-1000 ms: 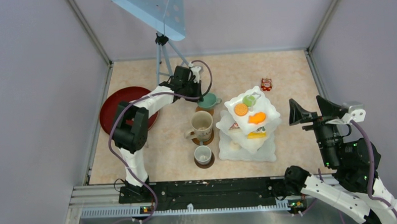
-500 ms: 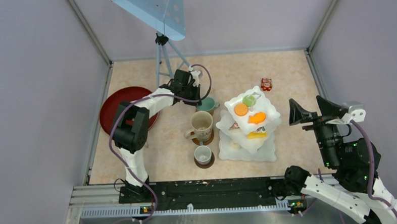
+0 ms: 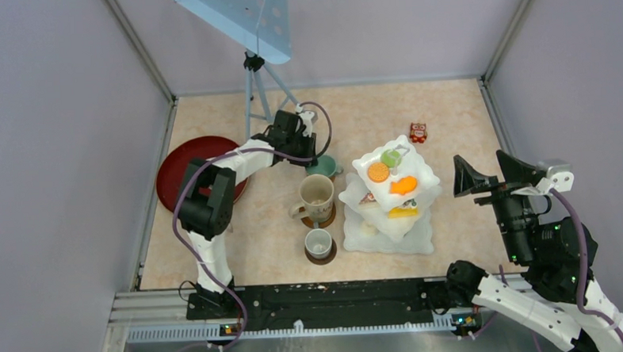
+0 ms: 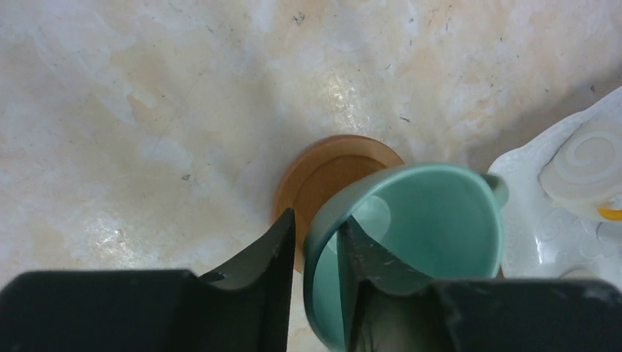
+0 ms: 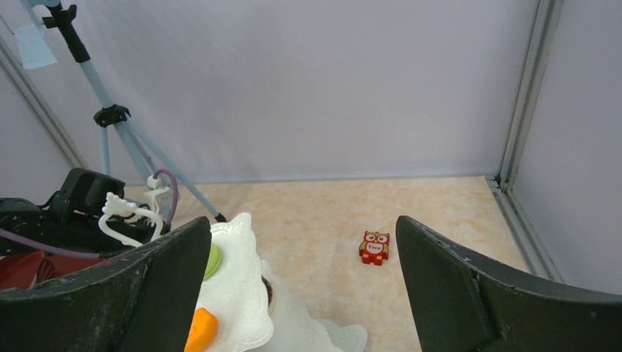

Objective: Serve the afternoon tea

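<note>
My left gripper (image 3: 311, 154) (image 4: 317, 217) is opening at the rim of the teal mug (image 3: 324, 167) (image 4: 425, 220), one finger inside and one outside. The mug stands on a brown coaster (image 4: 323, 169). The tall beige mug (image 3: 317, 193) and the small grey mug (image 3: 318, 241) each stand on a coaster. The white three-tier stand (image 3: 423, 179) (image 5: 235, 286) holds an orange cookie (image 3: 378, 172), a green cake (image 3: 390, 157) and an orange piece (image 3: 404, 185). My right gripper (image 3: 487, 172) (image 5: 302, 220) is open and empty, raised to the right of the stand.
A round dark-red tray (image 3: 179, 162) lies at the left by the wall. A tripod (image 3: 253, 91) stands at the back left. A small red owl toy (image 3: 417, 132) (image 5: 375, 247) lies behind the stand. Walls close in on three sides.
My left gripper has lowered the teal mug onto its coaster. The right arm has not moved.
</note>
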Controlling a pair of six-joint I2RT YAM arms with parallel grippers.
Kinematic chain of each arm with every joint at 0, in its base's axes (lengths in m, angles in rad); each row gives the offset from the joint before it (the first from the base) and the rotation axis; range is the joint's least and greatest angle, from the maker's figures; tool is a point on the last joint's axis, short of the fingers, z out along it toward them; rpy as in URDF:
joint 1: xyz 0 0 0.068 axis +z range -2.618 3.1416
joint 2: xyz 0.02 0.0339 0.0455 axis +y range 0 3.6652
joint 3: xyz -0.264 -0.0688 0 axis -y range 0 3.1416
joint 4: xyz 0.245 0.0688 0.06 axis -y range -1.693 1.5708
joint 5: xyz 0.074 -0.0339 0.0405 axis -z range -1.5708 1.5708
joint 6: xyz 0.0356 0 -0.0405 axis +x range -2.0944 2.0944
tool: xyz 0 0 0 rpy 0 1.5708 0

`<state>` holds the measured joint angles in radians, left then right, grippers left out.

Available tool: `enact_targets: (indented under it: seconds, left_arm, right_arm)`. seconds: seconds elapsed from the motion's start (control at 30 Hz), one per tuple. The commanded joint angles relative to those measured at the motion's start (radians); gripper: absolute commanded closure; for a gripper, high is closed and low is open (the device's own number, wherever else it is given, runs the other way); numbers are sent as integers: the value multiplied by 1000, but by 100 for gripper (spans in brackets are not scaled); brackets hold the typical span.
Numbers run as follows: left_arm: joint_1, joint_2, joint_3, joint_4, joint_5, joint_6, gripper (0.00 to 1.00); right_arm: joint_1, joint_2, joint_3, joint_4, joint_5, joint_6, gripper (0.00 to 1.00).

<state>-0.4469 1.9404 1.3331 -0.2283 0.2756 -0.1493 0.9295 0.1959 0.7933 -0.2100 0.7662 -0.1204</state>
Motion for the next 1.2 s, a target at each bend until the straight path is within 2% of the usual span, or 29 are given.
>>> enact_targets:
  seconds: [0.0,0.2,0.47,0.7,0.93,1.0,1.03,1.17]
  left_arm:
    - [-2,-32,-12,48,-3,-8,62]
    - [-2,-108,-21,52,-2,-25,48]
    - [0,-249,32,-5,-74,-18,41]
    - [4,-479,29,-30,-140,-14,37]
    - [6,-779,17,8,-101,14,28]
    - [6,-857,20,22,-93,21,20]
    - [5,-892,20,33,-87,28,2]
    - [4,-1023,19,67,-87,40,1]
  right_arm:
    - [13,-13,30,1,9,6,6]
    - [13,1,64,-13,-17,21,5]
    - [14,65,160,-98,-38,72,3]
    - [13,100,253,-171,-36,71,3]
    - [13,174,373,-213,4,33,3]
    - [13,202,407,-222,19,22,3]
    - [13,212,419,-223,25,18,3]
    - [14,237,460,-203,37,-7,3]
